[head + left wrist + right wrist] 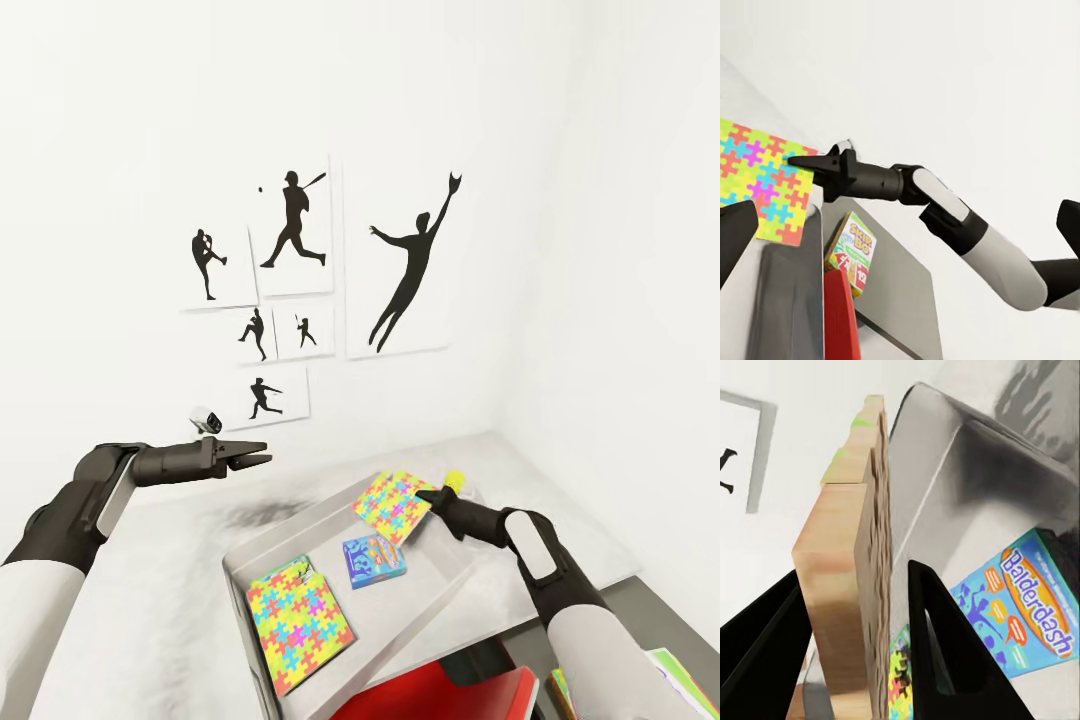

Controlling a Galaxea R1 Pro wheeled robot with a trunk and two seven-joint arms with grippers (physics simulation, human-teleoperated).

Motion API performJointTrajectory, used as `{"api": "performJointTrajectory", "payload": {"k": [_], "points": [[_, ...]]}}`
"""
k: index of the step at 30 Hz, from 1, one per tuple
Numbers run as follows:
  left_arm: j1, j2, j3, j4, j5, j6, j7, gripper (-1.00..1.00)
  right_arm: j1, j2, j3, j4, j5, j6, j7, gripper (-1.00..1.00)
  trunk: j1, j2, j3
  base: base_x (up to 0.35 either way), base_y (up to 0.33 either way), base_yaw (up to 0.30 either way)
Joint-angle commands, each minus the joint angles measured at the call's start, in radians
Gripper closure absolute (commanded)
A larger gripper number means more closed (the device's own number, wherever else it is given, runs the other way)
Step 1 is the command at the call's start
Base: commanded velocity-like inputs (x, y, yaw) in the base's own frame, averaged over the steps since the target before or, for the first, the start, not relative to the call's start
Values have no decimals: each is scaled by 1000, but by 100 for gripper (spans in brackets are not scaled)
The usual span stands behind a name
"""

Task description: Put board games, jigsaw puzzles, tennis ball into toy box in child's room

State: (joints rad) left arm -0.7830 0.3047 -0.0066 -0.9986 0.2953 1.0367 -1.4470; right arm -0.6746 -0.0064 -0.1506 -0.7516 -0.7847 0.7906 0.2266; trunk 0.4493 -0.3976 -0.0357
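Note:
The toy box (432, 600) lies on the table (140, 610) in front of me. Inside it are one of the jigsaw puzzles (300, 622) and a small blue board game (374, 561), also seen as the Balderdash box (1024, 611). My right gripper (425, 497) is shut on the second jigsaw puzzle (393, 503), holding it tilted over the box's far right rim. That puzzle (859, 585) shows edge-on between the fingers. The yellow tennis ball (455, 481) sits just behind that gripper. My left gripper (258, 452) hovers open above the table, left of the box, holding nothing.
Baseball silhouette posters (400, 270) hang on the white wall behind the table. A red object (440, 695) sits below the table's near edge. A green and white game box (852, 251) stands beside it, and shows again as the box (690, 685) at the lower right.

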Motion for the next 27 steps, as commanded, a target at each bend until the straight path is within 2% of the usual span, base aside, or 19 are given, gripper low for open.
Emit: {"api": "performJointTrajectory", "payload": {"k": [1, 4, 8, 24, 25, 27], "points": [[-1, 0, -1, 0, 1, 11, -3, -100, -8, 6, -3, 19, 5, 6, 3, 100, 1, -2, -2, 0, 0, 0], [-1, 1, -1, 0, 2, 11, -3, -100, -23, 22, -3, 75, 10, 3, -31, 100, 1, -2, -2, 0, 0, 0], [-1, 1, 0, 0, 2, 11, -3, -100, -27, 40, -3, 100, 11, 0, -67, 100, 1, -2, -2, 0, 0, 0], [-1, 1, -1, 0, 2, 11, -3, -100, -28, 61, -3, 107, 13, 4, -75, 100, 1, -2, -2, 0, 0, 0], [-1, 1, -1, 0, 2, 11, -3, -100, -28, 61, -3, 107, 13, 4, -75, -100, 1, -2, -2, 0, 0, 0], [-1, 1, -1, 0, 2, 11, -3, -100, -28, 62, -3, 107, 13, 4, -75, -100, 1, -2, -2, 0, 0, 0]]}}
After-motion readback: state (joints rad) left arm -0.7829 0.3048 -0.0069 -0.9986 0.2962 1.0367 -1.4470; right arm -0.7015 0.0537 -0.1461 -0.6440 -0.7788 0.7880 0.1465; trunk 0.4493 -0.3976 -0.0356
